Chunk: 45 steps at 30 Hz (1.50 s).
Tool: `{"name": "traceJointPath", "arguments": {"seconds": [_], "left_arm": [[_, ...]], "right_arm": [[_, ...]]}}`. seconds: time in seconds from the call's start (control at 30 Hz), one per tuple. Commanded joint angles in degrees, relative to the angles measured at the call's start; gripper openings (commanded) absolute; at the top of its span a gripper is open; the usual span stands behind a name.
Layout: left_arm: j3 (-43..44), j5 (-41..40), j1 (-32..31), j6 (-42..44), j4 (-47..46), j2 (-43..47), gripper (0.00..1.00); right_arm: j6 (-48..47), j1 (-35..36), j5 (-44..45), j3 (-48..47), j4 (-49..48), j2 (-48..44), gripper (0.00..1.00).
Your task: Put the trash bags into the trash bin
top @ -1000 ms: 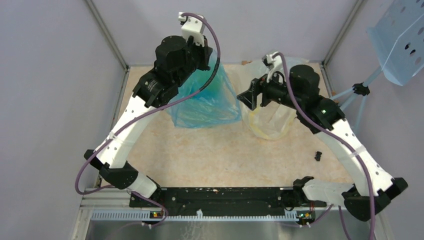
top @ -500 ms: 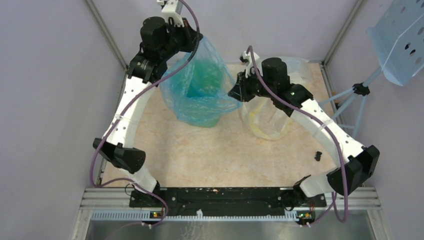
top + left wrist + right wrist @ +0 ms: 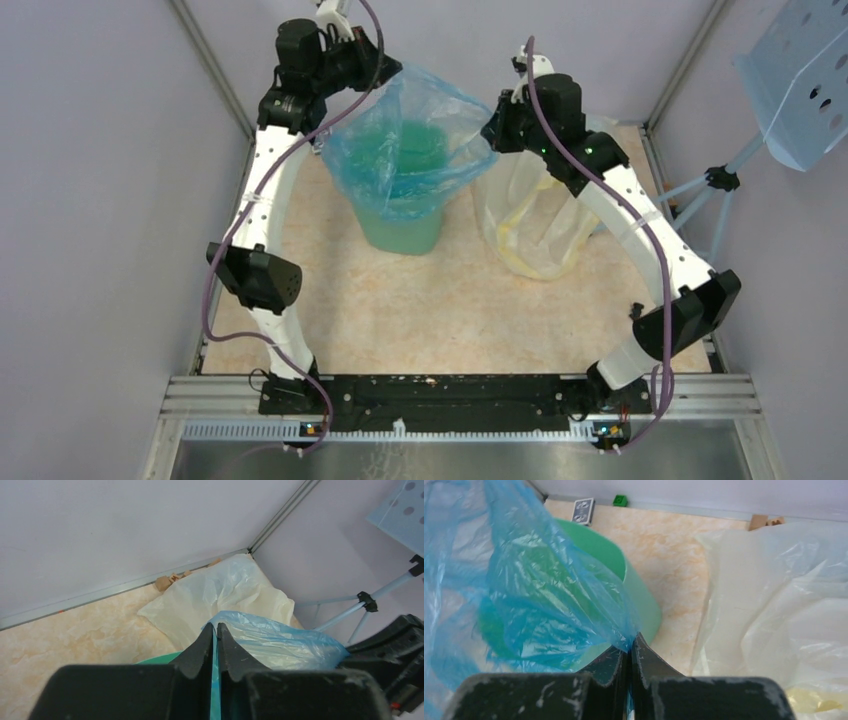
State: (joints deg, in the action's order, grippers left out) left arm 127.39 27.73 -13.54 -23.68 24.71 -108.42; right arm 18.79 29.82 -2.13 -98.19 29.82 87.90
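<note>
The trash bag [image 3: 425, 130], thin translucent blue film, is stretched open above the mint-green trash bin [image 3: 405, 228], and its lower part hangs inside and over the rim. My left gripper [image 3: 385, 72] is shut on the bag's far left edge; in the left wrist view blue film [image 3: 270, 640] runs between the nearly touching jaws of that gripper [image 3: 215, 629]. My right gripper [image 3: 492, 130] is shut on the bag's right edge. The right wrist view shows the film [image 3: 549, 590] bunching into the jaws of this gripper [image 3: 629, 649], with the bin [image 3: 641, 605] just behind.
A larger clear plastic bag with yellow inside [image 3: 540, 225] slumps right of the bin, under the right arm. A small black part [image 3: 637, 312] lies at the table's right side. A card deck [image 3: 584, 504] and green cube [image 3: 620, 500] sit by the back wall.
Both arms have lowered and moved toward the back wall. The right gripper shut on the bag's right edge. The bag, hanging flat before, is now pulled open over the bin.
</note>
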Motion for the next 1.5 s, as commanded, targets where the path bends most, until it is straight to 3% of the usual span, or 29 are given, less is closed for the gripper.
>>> {"name": "traceJointPath", "arguments": {"seconds": [0.0, 0.13, 0.2, 0.33, 0.43, 0.53, 0.63, 0.73, 0.9, 1.07, 1.23, 1.47], "left_arm": [[1.6, 6.1, 1.1, -2.1, -4.1, 4.8, 0.22], [-0.5, 6.3, 1.3, -0.1, -1.4, 10.6, 0.77], [-1.9, 3.5, 1.3, 1.6, 1.6, 14.0, 0.95], [-4.9, 0.8, 1.2, 5.8, 8.8, 20.0, 0.99], [-9.8, -6.2, 0.2, 8.9, 16.3, 25.5, 0.99], [-23.4, -16.4, -1.9, 9.2, 16.6, 34.4, 0.99], [-31.4, -21.9, -2.3, 6.9, 17.9, 40.8, 0.99], [-37.8, -23.7, -2.3, 5.2, 16.5, 45.1, 0.88], [-41.4, -30.3, -2.2, 5.2, 16.5, 47.1, 0.35], [-42.1, -33.4, -2.1, 6.3, 17.2, 46.3, 0.00], [-44.5, -37.2, -1.4, 5.6, 14.5, 43.5, 0.00], [-44.2, -21.9, -1.2, 3.2, 5.3, 37.4, 0.00]], "right_arm": [[1.6, -0.2, 6.1, -8.1, 4.6, 3.6, 0.01], [1.2, -0.2, 3.1, -8.3, 5.0, 4.3, 0.03], [1.4, -0.2, 1.7, -7.7, 4.8, 4.3, 0.03], [1.7, -0.2, -0.5, -7.5, 5.1, 4.5, 0.04], [1.8, -0.2, -1.0, -7.5, 5.4, 4.8, 0.04], [1.8, -0.2, -1.4, -7.2, 5.3, 4.7, 0.04], [1.6, -0.2, -2.1, -6.6, 5.2, 4.6, 0.04], [1.4, -0.2, -2.3, -5.4, 5.1, 4.3, 0.04], [1.3, -0.2, -2.7, -3.5, 4.3, 3.1, 0.06], [1.0, -0.2, -2.7, -2.2, 4.3, 2.2, 0.06], [1.2, -0.2, -3.9, -1.5, 3.9, 2.1, 0.06], [1.0, -0.1, -5.2, -1.5, 3.4, 1.5, 0.06]]}}
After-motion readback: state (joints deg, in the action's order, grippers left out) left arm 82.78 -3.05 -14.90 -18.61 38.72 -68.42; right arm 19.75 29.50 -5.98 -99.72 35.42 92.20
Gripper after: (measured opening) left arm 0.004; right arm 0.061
